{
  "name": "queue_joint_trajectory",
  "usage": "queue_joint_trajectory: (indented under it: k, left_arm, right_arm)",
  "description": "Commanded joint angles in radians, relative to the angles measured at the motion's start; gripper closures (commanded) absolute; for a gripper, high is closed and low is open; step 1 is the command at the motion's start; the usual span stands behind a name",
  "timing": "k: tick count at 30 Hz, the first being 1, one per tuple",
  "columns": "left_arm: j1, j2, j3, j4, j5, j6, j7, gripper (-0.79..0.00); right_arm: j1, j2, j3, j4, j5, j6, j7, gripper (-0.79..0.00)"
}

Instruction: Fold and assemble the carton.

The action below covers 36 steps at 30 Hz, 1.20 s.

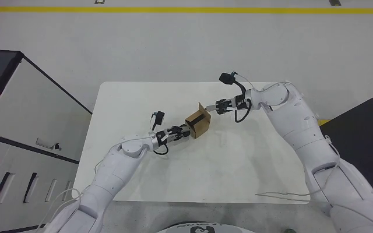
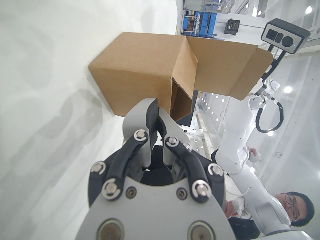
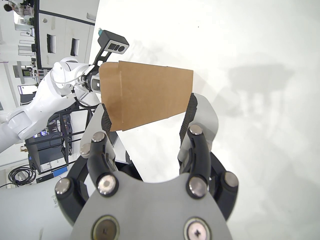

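Observation:
A small brown carton (image 1: 198,122) stands half-formed in the middle of the white table (image 1: 245,169), with one flap (image 1: 202,108) raised. My left gripper (image 1: 185,131) is low at the carton's near-left side. In the left wrist view it (image 2: 157,112) is shut, tips against the carton (image 2: 140,76) wall beside an inward-folded flap (image 2: 183,76). My right gripper (image 1: 214,108) is at the raised flap from the far right. The right wrist view shows it (image 3: 147,116) open wide, with the free end of the flap (image 3: 150,96) lying between its fingers (image 3: 190,111).
A grey cabinet (image 1: 29,105) stands off the table's left edge. A thin white cable (image 1: 282,195) lies along the table's front right edge. Bare tabletop surrounds the carton on all sides.

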Motion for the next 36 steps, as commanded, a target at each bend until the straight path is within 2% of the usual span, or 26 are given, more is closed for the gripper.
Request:
queue_joint_trajectory:
  k: [1, 5, 6, 13, 23, 31, 36]
  left_arm:
    - [0.001, 0.0, -0.001, -0.001, 0.001, 0.001, 0.0, 0.0]
    - [0.002, 0.0, 0.001, -0.003, 0.001, 0.002, -0.004, 0.0]
    - [0.002, -0.001, 0.002, -0.003, 0.003, 0.002, -0.005, 0.0]
    - [-0.001, -0.003, 0.005, 0.002, 0.0, 0.002, -0.006, 0.0]
    - [-0.004, -0.005, 0.005, 0.007, 0.0, -0.001, 0.001, 0.0]
    - [-0.009, -0.007, 0.008, 0.012, 0.0, 0.001, -0.001, 0.0]
    - [-0.012, -0.009, 0.01, 0.014, 0.003, 0.003, -0.001, 0.0]
  right_arm:
    - [0.01, -0.002, -0.012, -0.01, -0.022, 0.005, 0.0, -0.576]
    - [0.032, -0.008, -0.041, -0.03, -0.078, 0.024, -0.005, -0.514]
    - [0.036, -0.01, -0.048, -0.035, -0.09, 0.028, -0.004, -0.477]
    - [0.07, -0.022, -0.089, -0.039, -0.138, 0.042, 0.009, -0.403]
    - [0.089, -0.029, -0.093, -0.033, -0.118, 0.026, 0.002, -0.456]
    - [0.092, -0.032, -0.084, 0.021, -0.051, -0.034, 0.018, -0.385]
    - [0.109, -0.04, -0.095, 0.061, -0.028, -0.077, 0.023, -0.385]
